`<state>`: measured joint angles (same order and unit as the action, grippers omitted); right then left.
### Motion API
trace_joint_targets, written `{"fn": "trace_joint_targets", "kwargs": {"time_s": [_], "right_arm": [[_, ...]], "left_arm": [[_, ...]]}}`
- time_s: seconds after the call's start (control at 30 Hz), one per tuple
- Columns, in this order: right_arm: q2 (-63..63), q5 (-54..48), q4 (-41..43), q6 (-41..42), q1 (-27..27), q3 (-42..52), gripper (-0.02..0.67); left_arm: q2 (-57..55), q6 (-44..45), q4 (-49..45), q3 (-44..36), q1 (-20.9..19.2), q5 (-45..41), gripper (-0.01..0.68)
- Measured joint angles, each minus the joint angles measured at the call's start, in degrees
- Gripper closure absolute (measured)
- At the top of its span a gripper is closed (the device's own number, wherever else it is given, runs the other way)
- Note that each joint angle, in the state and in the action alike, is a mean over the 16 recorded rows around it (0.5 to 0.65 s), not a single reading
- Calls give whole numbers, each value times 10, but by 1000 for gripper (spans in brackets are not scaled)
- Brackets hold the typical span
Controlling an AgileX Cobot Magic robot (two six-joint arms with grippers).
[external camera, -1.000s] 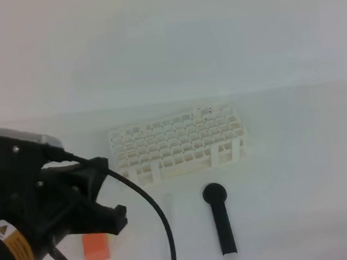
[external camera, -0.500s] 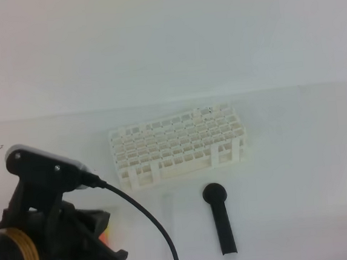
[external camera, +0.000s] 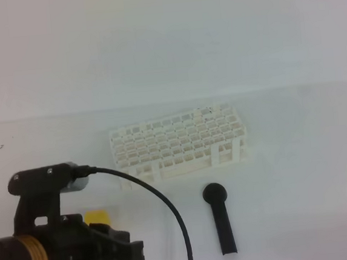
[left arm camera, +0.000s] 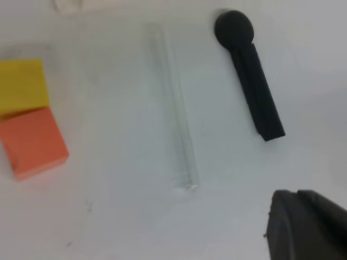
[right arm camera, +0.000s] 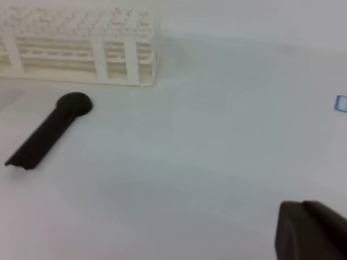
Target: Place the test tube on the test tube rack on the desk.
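Observation:
The test tube (left arm camera: pixel 173 108) lies flat on the white desk (external camera: pixel 287 175), a thin clear tube running from near the rack toward me. In the exterior view it is almost invisible beside the cable. The white test tube rack (external camera: pixel 178 143) stands upright behind it and also appears in the right wrist view (right arm camera: pixel 76 46). My left gripper (external camera: pixel 134 254) hovers at the lower left, shut and empty, to the left of the tube; its dark tip (left arm camera: pixel 306 225) fills the wrist view's bottom right corner. Only a dark part of my right gripper (right arm camera: pixel 309 230) is visible, shut, holding nothing.
A black round-headed stick (external camera: pixel 221 219) lies right of the tube. A yellow block (left arm camera: pixel 21 84) and an orange block (left arm camera: pixel 33 142) sit to the tube's left. The left arm's cable (external camera: pixel 168 209) arcs over the tube's area. A small blue mark (right arm camera: pixel 340 103) is at the far right.
My left arm has dropped lower and turned so its gripper points right along the front edge. It now covers the orange block, and the yellow block shows above it.

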<state>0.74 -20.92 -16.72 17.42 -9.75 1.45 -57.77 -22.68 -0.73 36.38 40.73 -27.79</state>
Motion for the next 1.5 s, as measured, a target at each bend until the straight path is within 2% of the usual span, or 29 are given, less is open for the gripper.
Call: {"fn": "trace_joint_targets", "kwargs": {"time_s": [0.27, 0.47, 0.77, 0.93, 1.1, 1.5], "right_arm": [[0, 1, 35, 6, 0, -1, 650], [0, 8, 20, 5, 0, 0, 650], [0, 93, -131, 3, 0, 2, 650], [0, 151, -225, 9, 0, 3, 650], [0, 180, -275, 18, 0, 3, 650], [0, 158, -284, 30, 0, 3, 650]], "left_arm": [[-20, -7, 10, 0, 0, 3, 663], [-59, -7, 13, 1, 0, -22, 586], [-136, 23, 18, 39, 0, -71, 385], [-181, 31, 10, 87, 0, -89, 317], [-232, 26, -6, 141, 0, -99, 320], [-351, -1, -26, 208, 0, -92, 409]]}}
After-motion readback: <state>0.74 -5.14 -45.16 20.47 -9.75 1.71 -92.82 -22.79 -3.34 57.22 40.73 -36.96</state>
